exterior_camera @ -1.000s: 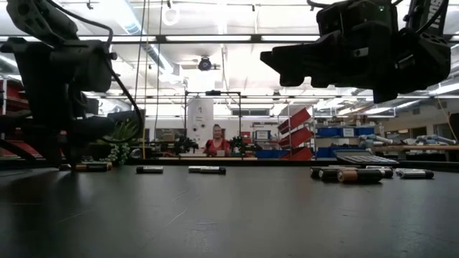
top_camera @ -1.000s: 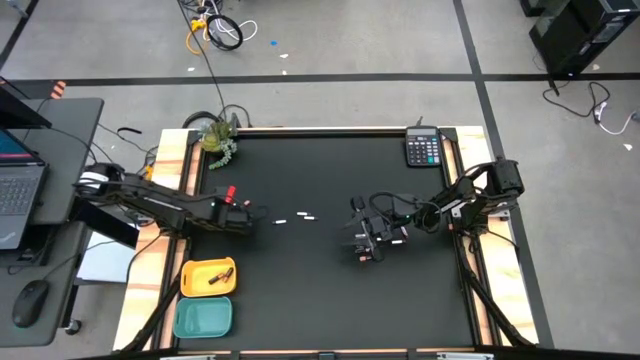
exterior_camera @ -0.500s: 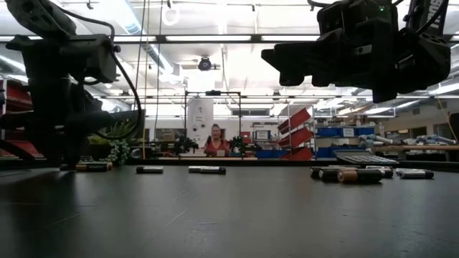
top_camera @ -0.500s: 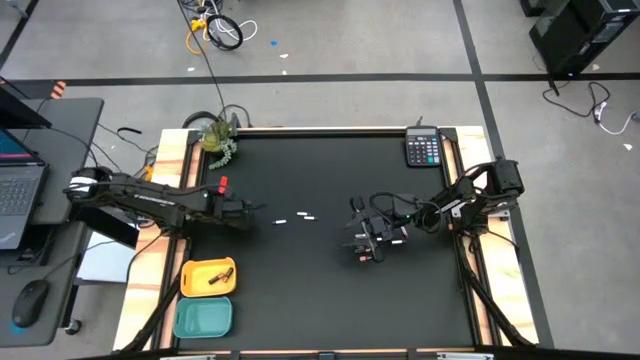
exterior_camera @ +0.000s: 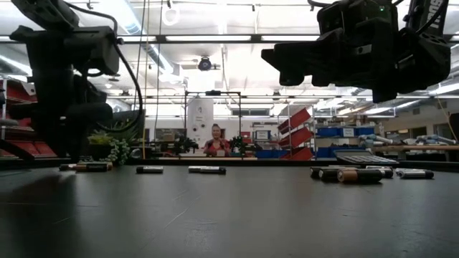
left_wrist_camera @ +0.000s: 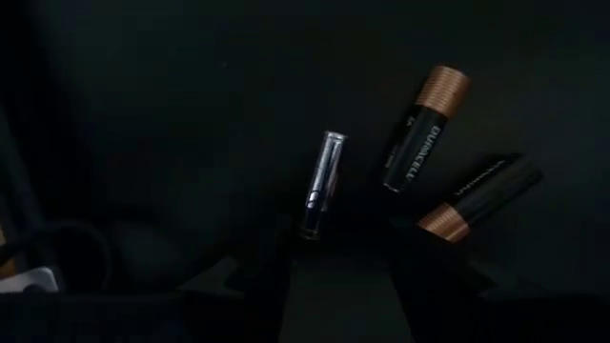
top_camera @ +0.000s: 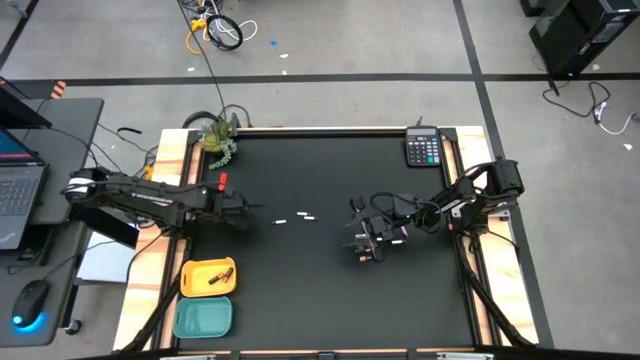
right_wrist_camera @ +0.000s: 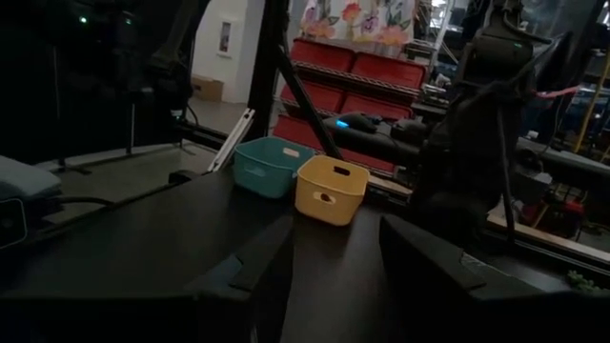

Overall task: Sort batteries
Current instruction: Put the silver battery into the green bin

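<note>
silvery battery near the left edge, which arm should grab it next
Left. The left gripper hangs low right by the silvery battery, fingers open toward it. The right gripper waits across the table.

Grey floor (top_camera: 330, 40), desk (top_camera: 50, 130), red bins (exterior_camera: 297, 118)

Your left arm reaches in from the left edge of the high view, stretched nearly level across the middle-left of the frame. Its left gripper (top_camera: 240, 211) points toward the centre, held low; in its own wrist view the two dark fingers (left_wrist_camera: 262, 286) stand apart with nothing between them. In the low view this arm is the dark mass at the upper left. Your right arm comes in from the right edge of the high view, elbow bent at middle right. Its right gripper (top_camera: 366, 238) sits just right of centre, fingers (right_wrist_camera: 250, 269) spread and empty, raised at the low view's upper right.
</note>
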### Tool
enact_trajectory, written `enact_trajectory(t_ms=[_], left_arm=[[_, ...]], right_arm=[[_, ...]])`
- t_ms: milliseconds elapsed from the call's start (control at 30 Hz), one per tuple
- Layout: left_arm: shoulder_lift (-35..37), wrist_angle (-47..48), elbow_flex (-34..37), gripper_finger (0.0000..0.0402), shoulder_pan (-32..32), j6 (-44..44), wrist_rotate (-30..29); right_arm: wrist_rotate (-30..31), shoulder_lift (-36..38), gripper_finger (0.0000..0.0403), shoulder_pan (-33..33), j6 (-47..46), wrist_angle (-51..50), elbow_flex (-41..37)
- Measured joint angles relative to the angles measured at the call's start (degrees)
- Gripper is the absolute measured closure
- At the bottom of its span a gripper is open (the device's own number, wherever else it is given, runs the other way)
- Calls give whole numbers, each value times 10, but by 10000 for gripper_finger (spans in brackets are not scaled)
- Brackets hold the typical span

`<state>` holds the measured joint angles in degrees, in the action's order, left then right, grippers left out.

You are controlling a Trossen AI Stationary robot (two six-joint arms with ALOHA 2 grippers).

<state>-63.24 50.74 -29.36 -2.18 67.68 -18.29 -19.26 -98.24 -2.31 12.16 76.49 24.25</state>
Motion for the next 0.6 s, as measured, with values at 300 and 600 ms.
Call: enact_trajectory(t_ms=[300, 600], left_arm=[[0, -7, 0, 225, -70, -84, 32], [0, -33, 0, 225, -138, -164, 74]], right_arm=[[-16, 0, 234, 0, -4, 2, 0], [-15, 0, 234, 0, -5, 2, 0]])
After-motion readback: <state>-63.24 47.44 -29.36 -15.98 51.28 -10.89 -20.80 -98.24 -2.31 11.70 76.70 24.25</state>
